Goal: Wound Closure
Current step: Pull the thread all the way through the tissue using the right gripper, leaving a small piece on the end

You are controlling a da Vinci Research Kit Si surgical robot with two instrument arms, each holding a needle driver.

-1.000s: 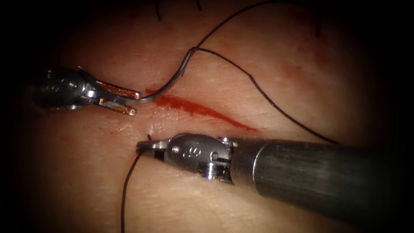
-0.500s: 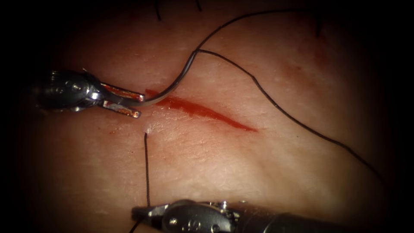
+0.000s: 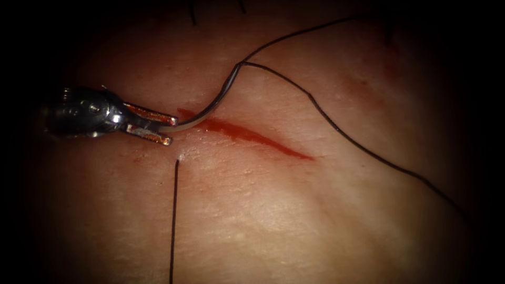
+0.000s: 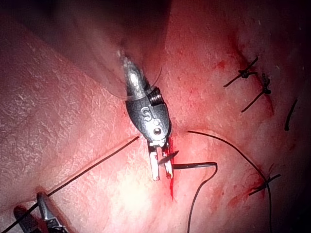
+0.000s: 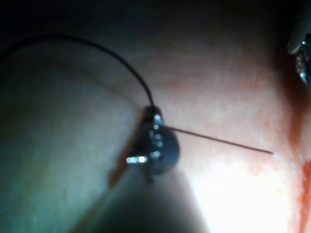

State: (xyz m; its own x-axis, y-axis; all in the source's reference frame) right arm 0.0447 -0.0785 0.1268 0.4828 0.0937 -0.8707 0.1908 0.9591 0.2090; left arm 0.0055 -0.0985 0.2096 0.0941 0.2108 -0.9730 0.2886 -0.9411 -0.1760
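right pincer [image 5: 154, 116] drawn back with thread [image 3: 173, 221] clamped, left pincer [image 3: 169, 130] gripping needle [image 3: 210, 105] near its tip

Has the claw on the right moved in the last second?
Yes. The right claw was beside the cut and has drawn back off the near edge of the endoscope view, holding the thread, now stretched straight from the tissue.

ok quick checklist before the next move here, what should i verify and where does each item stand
1. Left tool gripping the needle near its tip: ok.
2. Needle out of the tissue: ok, it lies over the left end of the cut.
3. Right tool holding the thread: ok, taut to the tissue.
4. Finished knots intact: ok.
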